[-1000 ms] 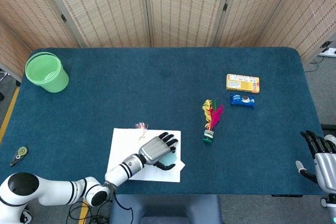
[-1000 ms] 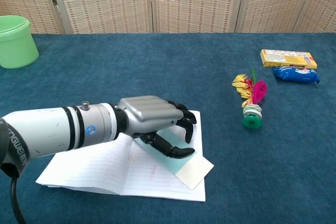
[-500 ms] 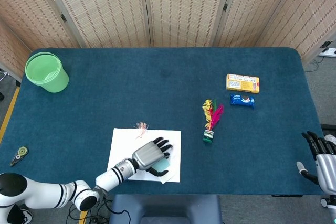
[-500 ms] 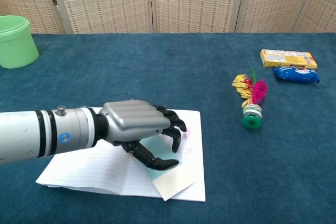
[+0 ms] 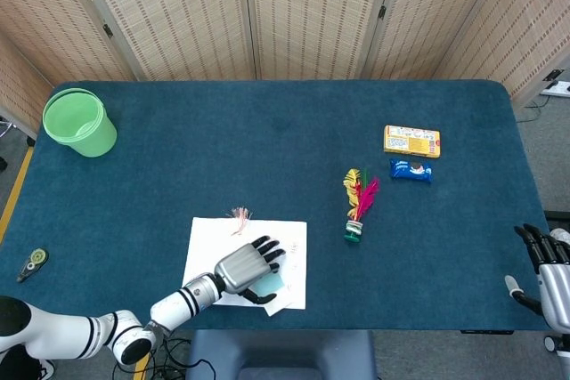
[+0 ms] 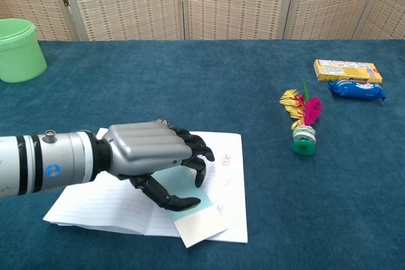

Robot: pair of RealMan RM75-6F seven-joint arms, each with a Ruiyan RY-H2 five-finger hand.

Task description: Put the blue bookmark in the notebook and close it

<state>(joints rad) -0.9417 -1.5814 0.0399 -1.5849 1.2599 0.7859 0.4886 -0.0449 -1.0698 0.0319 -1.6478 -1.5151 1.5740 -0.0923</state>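
At the far left of the dark blue cloth-covered table (image 5: 267, 122) stands a pale green plastic bucket (image 5: 78, 122), well apart from our work.

Nearer the front edge lies the open white lined notebook (image 6: 114, 203), flat on the cloth. Our left hand (image 6: 152, 156) hangs over its right page, palm down, fingers curled loosely with the thumb tucked beneath. Under them lies the pale blue card bookmark (image 6: 190, 210), angled across the page with its lower end poking just past the notebook's front edge. Whether the thumb and fingers pinch it or merely press on it, we cannot tell.

We judge the first step nearly done: the bookmark is on the paper but crooked and overhanging. It needs squaring up, and the cover is not yet closed.

Further right stand a feathered shuttlecock toy (image 5: 358, 206), a yellow box (image 5: 411, 141) and a blue snack packet (image 5: 410, 170). Our right hand (image 5: 548, 275) hangs off the table's right edge, fingers apart, holding nothing.
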